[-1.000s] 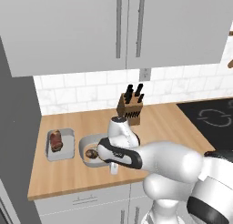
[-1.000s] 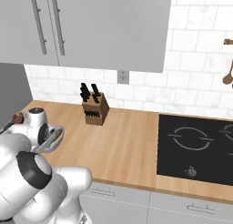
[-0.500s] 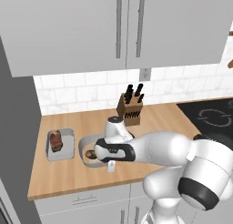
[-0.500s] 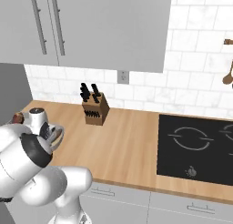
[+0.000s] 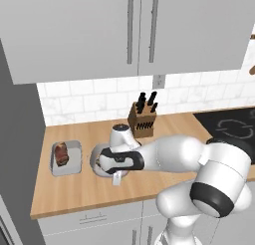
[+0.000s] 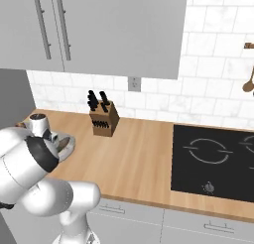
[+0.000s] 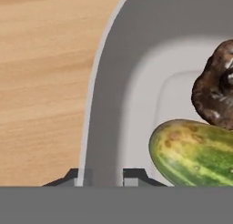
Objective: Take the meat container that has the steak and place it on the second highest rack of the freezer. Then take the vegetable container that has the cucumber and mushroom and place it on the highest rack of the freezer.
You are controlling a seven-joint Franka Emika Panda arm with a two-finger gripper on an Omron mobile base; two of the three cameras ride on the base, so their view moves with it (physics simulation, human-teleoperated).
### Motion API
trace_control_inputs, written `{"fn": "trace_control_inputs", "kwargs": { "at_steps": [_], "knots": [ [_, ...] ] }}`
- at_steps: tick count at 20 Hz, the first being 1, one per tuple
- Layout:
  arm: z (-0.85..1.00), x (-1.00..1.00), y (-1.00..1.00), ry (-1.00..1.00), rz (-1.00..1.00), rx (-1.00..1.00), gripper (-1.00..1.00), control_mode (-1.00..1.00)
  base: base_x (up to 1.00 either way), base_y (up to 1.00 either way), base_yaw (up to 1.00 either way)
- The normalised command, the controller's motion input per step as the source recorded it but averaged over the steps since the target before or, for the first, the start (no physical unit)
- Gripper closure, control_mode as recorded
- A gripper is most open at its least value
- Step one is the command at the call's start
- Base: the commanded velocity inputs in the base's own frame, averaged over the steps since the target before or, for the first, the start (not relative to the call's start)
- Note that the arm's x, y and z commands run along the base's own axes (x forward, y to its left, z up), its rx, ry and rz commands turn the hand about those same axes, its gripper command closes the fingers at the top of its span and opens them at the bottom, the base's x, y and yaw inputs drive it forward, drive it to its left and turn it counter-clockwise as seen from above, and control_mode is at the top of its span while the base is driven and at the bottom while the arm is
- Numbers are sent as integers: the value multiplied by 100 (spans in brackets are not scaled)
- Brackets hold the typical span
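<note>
Straddling the grey rim of the vegetable container (image 7: 113, 82), the gripper (image 7: 107, 176) has its two dark fingertips nearly together, one on each side of the wall, so it looks pinched on that rim. Just inside the wall, right beside the fingertips in the hand view, lies the cucumber (image 7: 193, 152), green with yellow-brown blotches, and beyond it the dark brown mushroom (image 7: 214, 91) touches its upper side. Bare wooden counter (image 7: 45, 82) runs along the outer side of the rim. From the left base view the arm reaches down over this round grey container near the counter's front edge. Just beside it to the left, apart from it, sits the square meat container (image 5: 66, 158) with the reddish steak (image 5: 62, 153) inside. Further back near the tiled wall stands the knife block (image 5: 143, 120)
</note>
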Motion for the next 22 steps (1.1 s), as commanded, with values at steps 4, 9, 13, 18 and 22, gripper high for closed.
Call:
{"fn": "trace_control_inputs", "kwargs": {
  "at_steps": [4, 9, 13, 18, 22],
  "knots": [
    [21, -4, -22, -2, 3, 2, 100, -100, 0, 0, 0],
    [88, -9, -18, -10, 12, 2, 100, -100, 0, 0, 0],
    [100, 0, -12, -9, 7, -3, 100, -100, 0, 0, 0],
    [100, 0, -4, -2, -2, -3, 100, -100, 0, 0, 0],
    [100, 3, 0, 13, -16, -4, 100, -100, 0, 0, 0]
  ]
}}
